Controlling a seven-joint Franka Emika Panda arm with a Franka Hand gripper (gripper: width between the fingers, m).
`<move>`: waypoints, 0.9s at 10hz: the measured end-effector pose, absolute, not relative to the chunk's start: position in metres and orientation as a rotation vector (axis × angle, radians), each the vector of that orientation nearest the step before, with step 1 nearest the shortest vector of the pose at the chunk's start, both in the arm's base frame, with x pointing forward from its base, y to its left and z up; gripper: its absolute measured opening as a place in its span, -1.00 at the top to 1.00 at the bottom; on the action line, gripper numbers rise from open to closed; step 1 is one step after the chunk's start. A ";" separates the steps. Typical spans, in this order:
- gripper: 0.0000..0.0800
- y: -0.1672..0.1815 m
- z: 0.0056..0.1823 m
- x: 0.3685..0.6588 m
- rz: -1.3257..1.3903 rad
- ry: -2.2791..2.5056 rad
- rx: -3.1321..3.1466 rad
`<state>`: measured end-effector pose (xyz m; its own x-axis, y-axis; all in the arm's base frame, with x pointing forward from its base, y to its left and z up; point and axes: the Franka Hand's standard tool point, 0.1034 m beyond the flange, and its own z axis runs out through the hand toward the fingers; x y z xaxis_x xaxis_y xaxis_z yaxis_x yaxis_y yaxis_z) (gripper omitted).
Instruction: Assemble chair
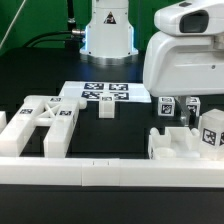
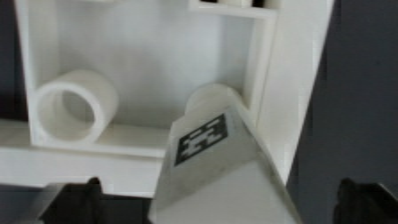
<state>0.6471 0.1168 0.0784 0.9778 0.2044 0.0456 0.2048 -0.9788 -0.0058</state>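
Note:
In the wrist view my gripper [image 2: 219,206] is open, its dark fingertips [image 2: 75,203] standing wide on either side of a white wedge-shaped chair block [image 2: 217,150] with a square tag. Gaps show between the block and both fingertips. Behind the block lies a white walled chair part [image 2: 151,60] with a round hole [image 2: 71,106]. In the exterior view the arm's white wrist housing [image 1: 186,48] hangs over the blocky chair part [image 1: 180,142] at that view's right. Two small tagged leg blocks [image 1: 167,105] stand just behind it. The X-braced frame [image 1: 45,118] lies at the left.
The marker board [image 1: 102,94] lies in the middle, in front of the robot base [image 1: 108,30]. A small white block [image 1: 107,109] sits by its front edge. A long white border rail [image 1: 110,176] runs along the front.

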 end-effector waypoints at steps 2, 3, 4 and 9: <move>-0.62 0.117 0.078 0.647 -0.071 -0.498 -3.112; -0.62 0.119 0.079 0.647 -0.077 -0.682 -3.095; -0.62 0.119 0.079 0.647 -0.076 -0.771 -3.081; 0.29 0.118 0.079 0.648 -0.077 -0.720 -3.092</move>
<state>0.6477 0.1182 0.0787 0.8962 0.4420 0.0393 0.4403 -0.8968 0.0445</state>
